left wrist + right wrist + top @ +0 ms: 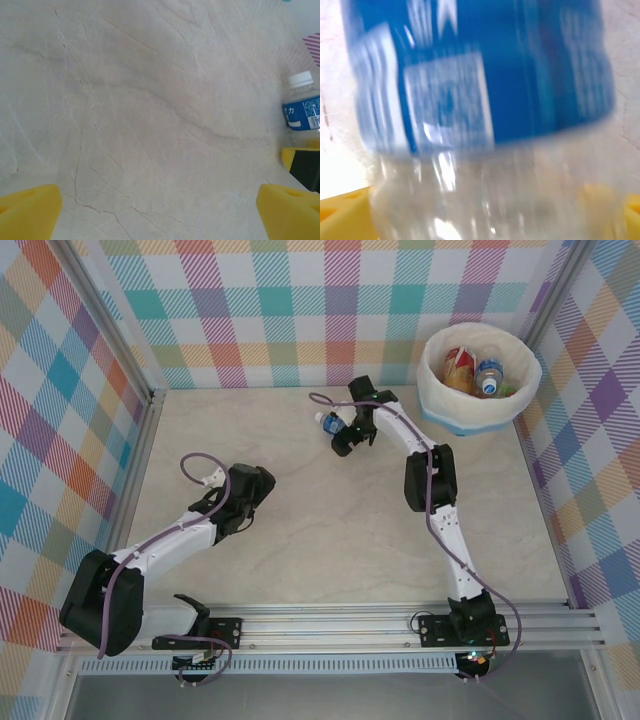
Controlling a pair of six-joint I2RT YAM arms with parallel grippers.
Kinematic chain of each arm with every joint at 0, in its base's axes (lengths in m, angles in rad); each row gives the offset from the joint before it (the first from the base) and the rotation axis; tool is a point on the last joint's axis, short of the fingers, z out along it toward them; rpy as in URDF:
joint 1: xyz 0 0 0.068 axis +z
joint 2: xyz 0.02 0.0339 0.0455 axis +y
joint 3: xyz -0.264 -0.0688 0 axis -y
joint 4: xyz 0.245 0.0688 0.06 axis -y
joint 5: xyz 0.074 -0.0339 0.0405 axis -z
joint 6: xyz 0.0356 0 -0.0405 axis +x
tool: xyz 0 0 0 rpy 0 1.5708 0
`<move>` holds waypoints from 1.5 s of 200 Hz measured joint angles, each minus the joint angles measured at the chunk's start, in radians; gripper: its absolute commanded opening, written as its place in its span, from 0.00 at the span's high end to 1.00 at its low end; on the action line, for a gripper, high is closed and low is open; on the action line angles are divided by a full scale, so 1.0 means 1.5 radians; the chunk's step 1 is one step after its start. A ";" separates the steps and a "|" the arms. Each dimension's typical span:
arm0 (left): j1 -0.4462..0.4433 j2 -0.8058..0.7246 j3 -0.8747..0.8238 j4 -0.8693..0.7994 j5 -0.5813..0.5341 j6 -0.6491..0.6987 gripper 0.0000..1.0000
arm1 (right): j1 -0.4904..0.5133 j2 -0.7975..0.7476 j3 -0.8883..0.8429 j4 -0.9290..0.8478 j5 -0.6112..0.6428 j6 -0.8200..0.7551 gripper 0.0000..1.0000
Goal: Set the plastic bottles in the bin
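Observation:
A clear plastic bottle (329, 423) with a blue label and white cap sticks out to the left of my right gripper (345, 436), near the middle back of the table. In the right wrist view the blurred bottle (480, 75) spans the gap between the yellow fingers, and my right gripper (485, 215) is closing on its clear lower body. The left wrist view catches this bottle (302, 107) at its right edge. The bin (436, 390) stands at the back right with an orange-labelled bottle (459, 370) and a blue-capped bottle (488, 377) inside. My left gripper (258, 486) (160, 215) is open over bare table.
The pale marble table top (300, 540) is walled by aluminium posts and checked cloth panels. A metal rail (330, 625) carrying both arm bases runs along the near edge. The right arm's yellow finger (295, 156) shows under the bottle in the left wrist view.

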 measured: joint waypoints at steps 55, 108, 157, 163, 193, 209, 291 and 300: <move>0.001 0.029 0.004 0.000 0.021 0.003 0.00 | 0.013 -0.029 -0.054 0.033 0.016 0.046 0.38; 0.001 0.031 0.006 0.000 0.030 0.009 0.00 | 0.013 -0.181 -0.270 0.137 -0.005 0.069 0.46; 0.002 0.031 0.006 0.015 0.050 0.041 0.00 | 0.012 -0.402 -0.456 0.249 -0.045 0.084 0.50; 0.002 0.032 0.006 0.021 0.057 0.049 0.00 | 0.012 -0.429 -0.477 0.263 -0.051 0.087 0.50; 0.003 0.042 0.007 0.072 0.107 0.086 0.00 | 0.012 -0.528 -0.535 0.302 -0.078 0.106 0.50; 0.003 0.053 0.009 0.097 0.139 0.107 0.00 | 0.012 -0.570 -0.548 0.316 -0.091 0.120 0.50; -0.083 0.082 0.102 0.176 0.235 0.234 0.00 | -0.141 -0.711 -0.527 0.347 -0.139 0.248 0.50; -0.084 0.084 0.103 0.180 0.234 0.237 0.00 | -0.171 -0.709 -0.514 0.347 -0.130 0.267 0.49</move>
